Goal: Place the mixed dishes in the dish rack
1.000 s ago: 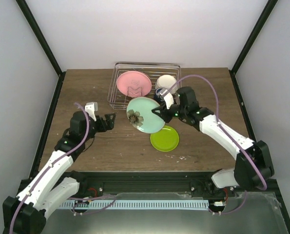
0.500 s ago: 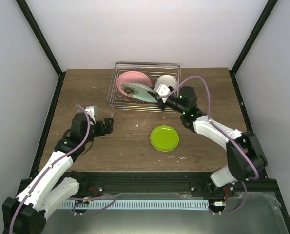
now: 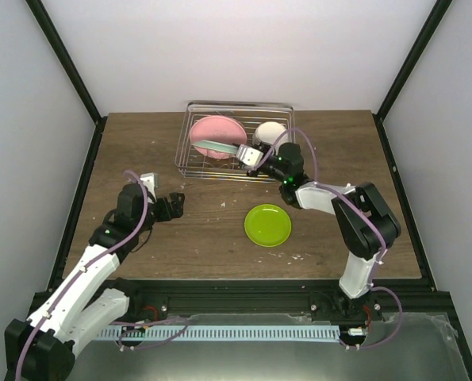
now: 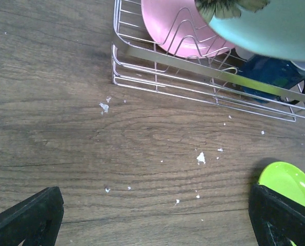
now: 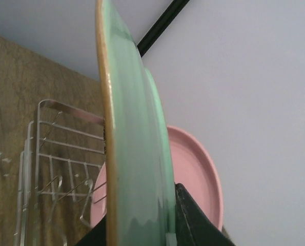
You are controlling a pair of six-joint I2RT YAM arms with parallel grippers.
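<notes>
Right jaws tight on flower-marked mint-green plate (image 4: 275, 31)

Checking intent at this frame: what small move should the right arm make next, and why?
Probably ease the mint-green plate straight down between the prongs of the dish rack before opening. The right gripper holds it on edge above the rack, just in front of the racked pink plate, apparently not yet seated.
</notes>
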